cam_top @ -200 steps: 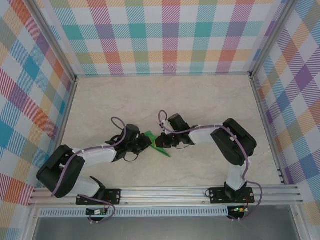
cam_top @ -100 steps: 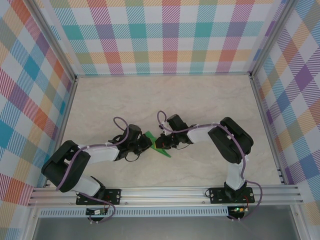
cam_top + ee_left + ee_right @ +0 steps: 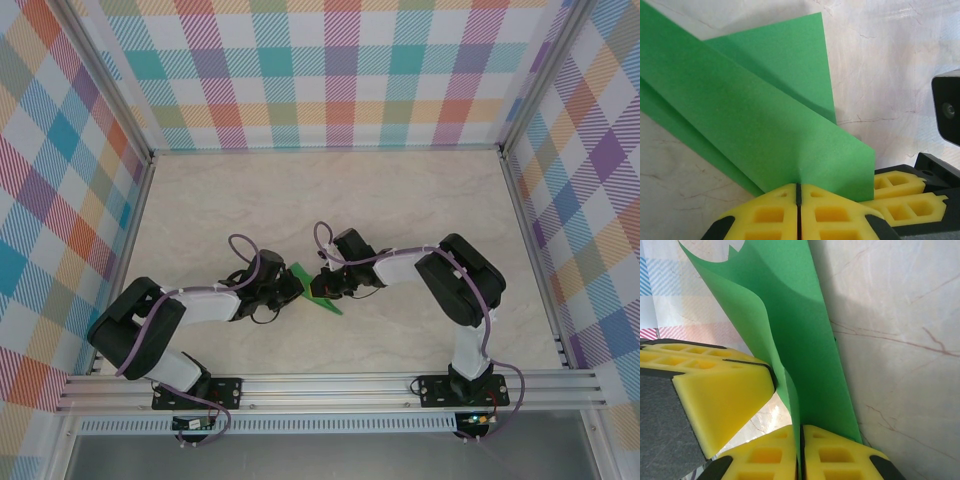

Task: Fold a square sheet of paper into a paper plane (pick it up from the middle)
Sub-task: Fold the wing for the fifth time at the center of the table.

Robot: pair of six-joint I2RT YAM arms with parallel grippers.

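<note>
Top external view: the square sheet of paper (image 3: pixel 330 302), partly folded, sits mid-surface (image 3: pixel 420 200). The left claw (image 3: pixel 293 287) at nine o'clock and the right claw (image 3: pixel 322 283) at three o'clock are both clamped on it. Probably mid-fold; next, press a crease.

Pale marbled worktop (image 3: pixel 330 190) with faint brown veining, enclosed on three sides by wall panels (image 3: pixel 330 70) printed in pastel plaid, silver aluminium posts (image 3: pixel 103 80) set at the corners, slotted aluminium rail (image 3: pixel 330 385) run along the near edge.
</note>
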